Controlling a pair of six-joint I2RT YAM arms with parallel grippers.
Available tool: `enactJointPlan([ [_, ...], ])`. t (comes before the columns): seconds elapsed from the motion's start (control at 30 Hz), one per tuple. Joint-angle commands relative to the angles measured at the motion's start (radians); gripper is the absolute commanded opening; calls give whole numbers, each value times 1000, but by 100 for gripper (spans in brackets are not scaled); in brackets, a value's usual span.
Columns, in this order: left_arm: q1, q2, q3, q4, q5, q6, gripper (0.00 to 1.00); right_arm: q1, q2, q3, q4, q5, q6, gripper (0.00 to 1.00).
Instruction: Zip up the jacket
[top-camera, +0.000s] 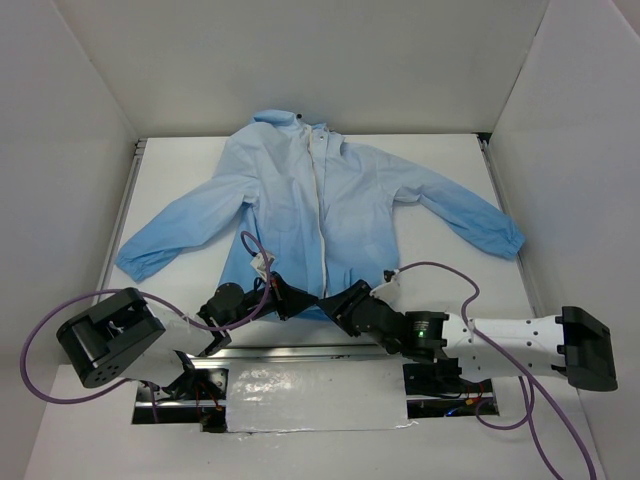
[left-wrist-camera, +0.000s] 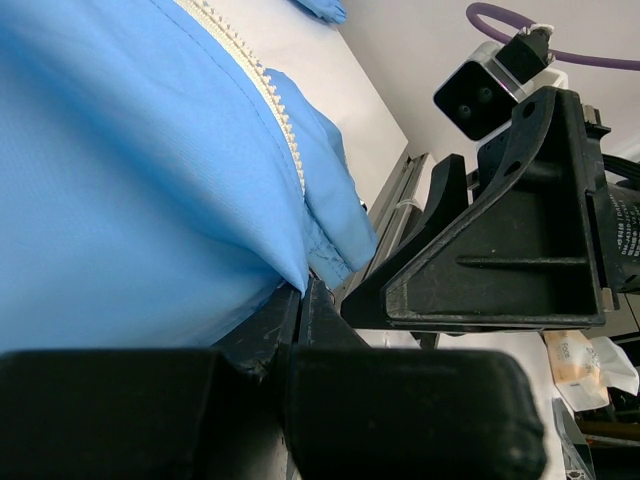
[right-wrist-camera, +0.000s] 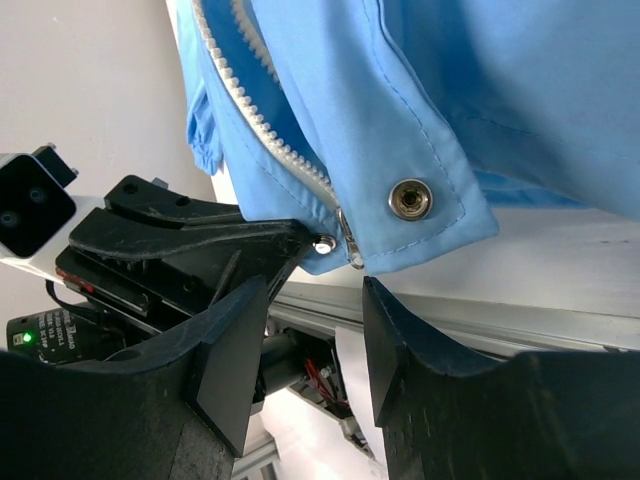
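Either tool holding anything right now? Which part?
Left tool pinches the jacket at its bottom hem by the zipper; right tool is open, holding nothing.

Large light-blue thin fabric jacket (top-camera: 360, 210), spread front-up on the white worktop (top-camera: 160, 170).
Its collar lies at the far end and its hem at the near edge, with both long sleeves angled outward and ending in gathered cuffs. The whitish zipper strip (top-camera: 322, 215) runs down the front centre. In the right wrist view its two rows of teeth stand apart, meeting only at the small metal slider (right-wrist-camera: 349, 243) at the hem, just beside a round metal snap button (right-wrist-camera: 410, 199).
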Motion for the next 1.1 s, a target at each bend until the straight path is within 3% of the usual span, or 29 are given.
enactJointPlan([
  [0.0,-11,-18,21,222,21,20,0,13,11,2,-11,32,25,50],
  [1.07,-16,-3,4,274,32,8,0,15,14,-21,75,83,19,45],
])
